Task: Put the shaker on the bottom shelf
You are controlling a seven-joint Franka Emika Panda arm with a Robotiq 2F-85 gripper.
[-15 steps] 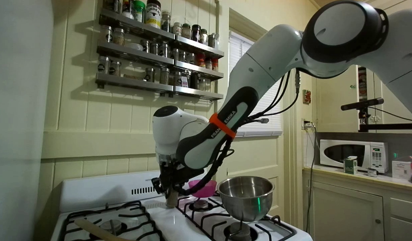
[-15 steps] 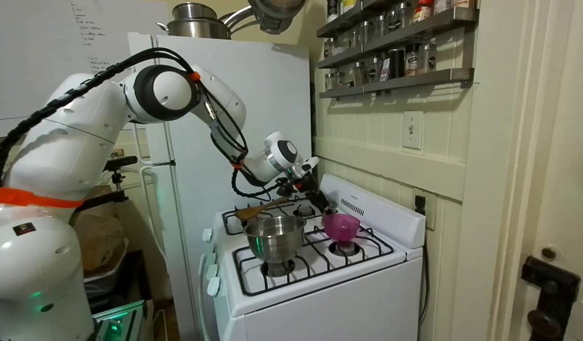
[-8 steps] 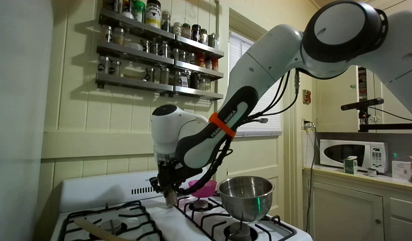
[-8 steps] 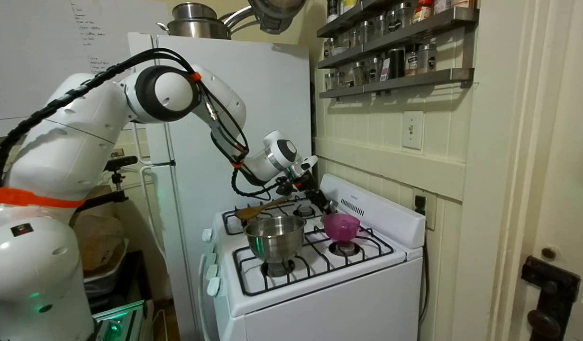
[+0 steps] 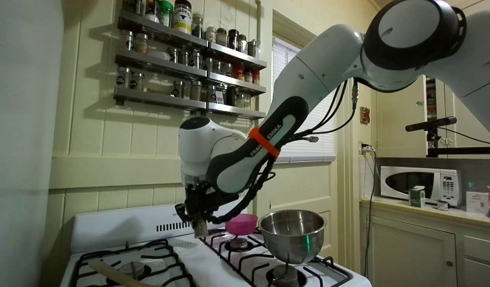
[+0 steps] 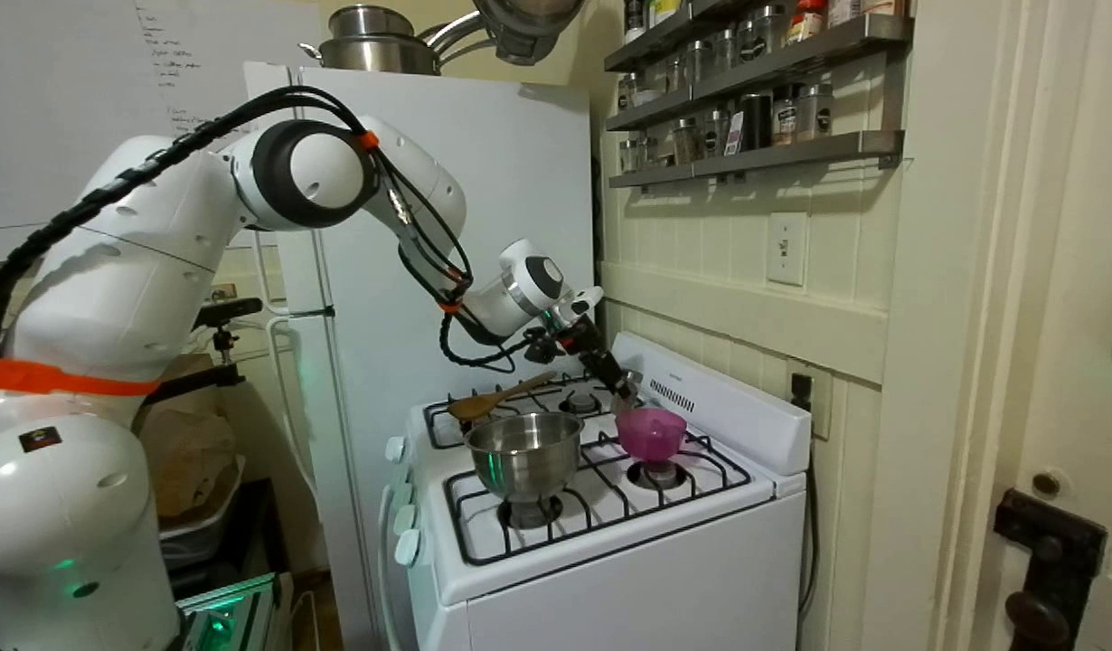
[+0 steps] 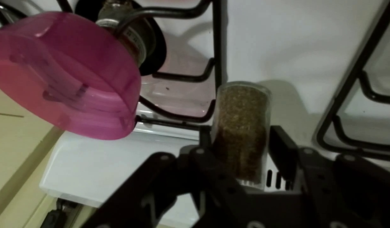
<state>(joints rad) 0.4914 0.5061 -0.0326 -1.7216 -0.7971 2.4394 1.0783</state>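
The gripper (image 7: 243,139), closed partway, pinches the shaker (image 7: 241,126) just above the stove (image 5: 205,261). This looks like the lifting step; next, the shaker should go up to the bottom shelf (image 5: 189,103) on the far wall (image 5: 157,141).

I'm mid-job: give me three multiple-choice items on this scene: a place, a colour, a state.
1. The wooden spoon lies on:
A. the fridge
B. the stove
C. the spice rack

2. The see-through bowl is:
A. green
B. blue
C. pink

3. The gripper is:
A. shut on the shaker
B. open and empty
C. shut on the spoon

1 B: an exterior view shows its full length there.
2 C: all three views show it pink.
3 A: in the wrist view its fingers meet both sides of the shaker.
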